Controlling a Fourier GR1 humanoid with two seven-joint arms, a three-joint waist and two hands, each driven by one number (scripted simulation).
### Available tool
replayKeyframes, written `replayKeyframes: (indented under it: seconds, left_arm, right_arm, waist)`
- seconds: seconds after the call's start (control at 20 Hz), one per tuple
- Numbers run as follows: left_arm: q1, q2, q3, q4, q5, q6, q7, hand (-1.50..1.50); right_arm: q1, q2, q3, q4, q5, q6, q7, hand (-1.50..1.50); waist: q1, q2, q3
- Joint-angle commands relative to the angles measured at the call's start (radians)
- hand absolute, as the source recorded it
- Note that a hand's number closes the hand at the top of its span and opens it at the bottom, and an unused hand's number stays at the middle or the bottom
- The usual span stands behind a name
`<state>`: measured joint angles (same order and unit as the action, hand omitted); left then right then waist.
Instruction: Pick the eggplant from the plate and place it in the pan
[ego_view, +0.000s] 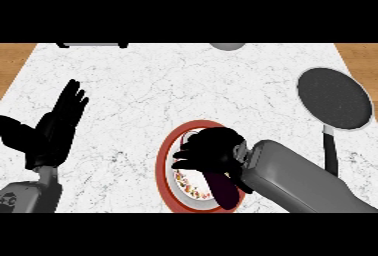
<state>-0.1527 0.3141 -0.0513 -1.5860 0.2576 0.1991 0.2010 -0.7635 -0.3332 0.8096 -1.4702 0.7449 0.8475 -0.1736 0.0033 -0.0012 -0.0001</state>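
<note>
While the right hand (210, 150) is hovering open over the eggplant (225, 190) on the plate (166, 165), the eggplant still risks a slip before the pan (336, 97).

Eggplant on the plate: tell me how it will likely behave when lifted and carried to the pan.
The eggplant looks long and smooth-skinned, so it may slip through the right hand hovering over it. Its free end overhangs the plate rim, so held near one end it would probably droop or swing. Being rounded, it could roll once set in the pan.
</note>
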Motion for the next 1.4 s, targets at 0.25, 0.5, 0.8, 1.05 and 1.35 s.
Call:
replayKeyframes:
  seconds: [0.25,0.5,0.8,1.05,1.35]
  left_arm:
    - [0.035,-0.029,0.03,0.001,-0.02,-0.046,-0.037,0.0]
    - [0.027,-0.033,0.032,-0.08,-0.036,-0.025,0.061,0.0]
    - [0.001,-0.064,0.041,0.0,-0.06,-0.041,-0.013,0.0]
    - [-0.03,-0.052,0.049,-0.047,-0.067,-0.031,0.065,0.0]
    - [0.008,-0.087,0.049,0.013,-0.075,-0.047,-0.016,0.0]
  right_arm:
    - [0.046,0.106,0.015,0.155,0.172,-0.049,-0.038,-1.5]
    - [0.109,0.071,0.01,0.102,0.223,-0.05,-0.08,-1.5]
    - [0.125,0.168,0.034,0.194,0.282,-0.082,-0.077,-1.5]
    - [0.142,0.171,0.003,0.277,0.309,-0.156,-0.138,-1.5]
    - [0.096,0.262,-0.014,0.37,0.329,-0.103,-0.127,-1.5]
  waist:
    - [0.006,0.002,0.0]
    - [0.003,0.0,0.0]
    - [0.001,0.001,0.0]
    - [0.004,0.002,0.0]
    - [0.007,0.004,0.0]
